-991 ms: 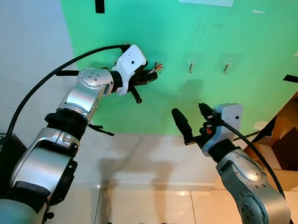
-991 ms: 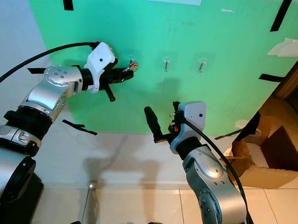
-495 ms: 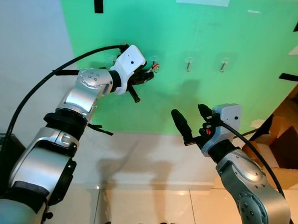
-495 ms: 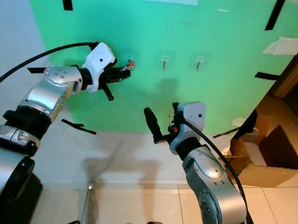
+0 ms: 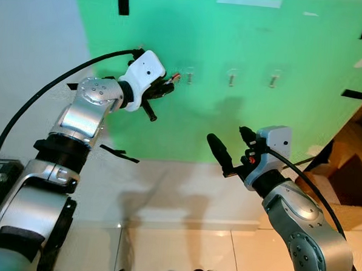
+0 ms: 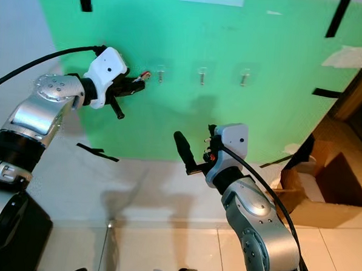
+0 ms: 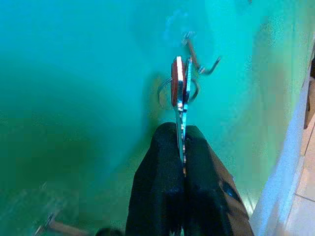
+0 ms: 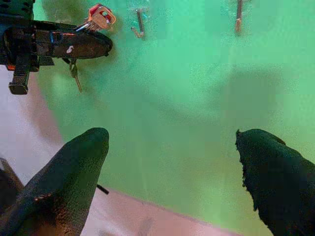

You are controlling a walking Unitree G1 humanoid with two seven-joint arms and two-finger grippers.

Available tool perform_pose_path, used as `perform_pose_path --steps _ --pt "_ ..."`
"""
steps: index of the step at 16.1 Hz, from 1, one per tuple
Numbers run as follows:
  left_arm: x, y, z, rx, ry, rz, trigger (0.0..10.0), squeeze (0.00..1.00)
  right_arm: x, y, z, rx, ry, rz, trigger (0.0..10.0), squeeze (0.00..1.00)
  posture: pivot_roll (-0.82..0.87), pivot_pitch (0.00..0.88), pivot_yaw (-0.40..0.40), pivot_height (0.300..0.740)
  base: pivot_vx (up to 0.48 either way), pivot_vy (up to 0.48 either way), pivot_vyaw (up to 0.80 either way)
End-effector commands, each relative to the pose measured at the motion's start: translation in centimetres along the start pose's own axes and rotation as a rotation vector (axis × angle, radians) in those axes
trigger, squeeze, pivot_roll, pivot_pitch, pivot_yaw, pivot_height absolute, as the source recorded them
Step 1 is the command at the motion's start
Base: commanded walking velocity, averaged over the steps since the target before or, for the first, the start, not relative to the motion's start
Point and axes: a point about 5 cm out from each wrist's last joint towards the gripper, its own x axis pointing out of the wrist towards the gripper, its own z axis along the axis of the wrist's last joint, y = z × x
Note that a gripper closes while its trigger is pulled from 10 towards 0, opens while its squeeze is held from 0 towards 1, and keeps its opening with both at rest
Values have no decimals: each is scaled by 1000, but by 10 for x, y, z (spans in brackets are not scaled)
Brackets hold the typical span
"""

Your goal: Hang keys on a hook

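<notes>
My left gripper (image 5: 168, 86) is raised against the green wall and shut on a set of keys (image 5: 173, 78) with a red tag. The keys' tip sits just left of the leftmost hook (image 5: 189, 77), a small gap between them. In the left wrist view the key (image 7: 178, 88) with its ring sticks out of the closed fingers (image 7: 170, 187), the hook (image 7: 199, 59) just beyond it. Two more hooks (image 5: 231, 79) (image 5: 274, 79) line up to the right. My right gripper (image 5: 232, 147) hangs lower at mid-height, open and holding nothing.
Black tape strips (image 5: 122, 0) mark the green wall (image 5: 247, 36) and a white tape strip (image 5: 249, 1) runs along the top. An open cardboard box (image 6: 327, 179) stands on the floor at the right. Pale floor tiles (image 5: 175, 250) lie below.
My left gripper with the keys has drawn back to the left, away from the leftmost hook. The right arm has stayed in place.
</notes>
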Motion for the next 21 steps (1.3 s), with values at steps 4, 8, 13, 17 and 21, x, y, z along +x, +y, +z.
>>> perform_pose_path --steps 4,8,13,17,21 --pt "-6 -8 0 -7 5 -47 10000 0 -1 1 4 -11 -8 8 10000 0 -61 0 -5 740 0 0 0" --pt "-2 -13 8 -38 -49 -47 10000 0 -1 1 4 -11 -9 6 10000 0 -65 0 -3 740 0 0 0" --pt "11 -16 31 -23 -146 -103 10000 0 0 0 5 -11 -12 11 10000 0 -66 0 -9 740 0 0 0" --pt "22 -13 33 44 -92 -65 10000 0 0 0 6 -13 -14 6 10000 0 -69 0 -6 740 0 0 0" --pt "27 -15 32 121 -51 -74 10000 0 0 0 6 -11 -16 4 10000 0 -69 0 -6 740 0 0 0"
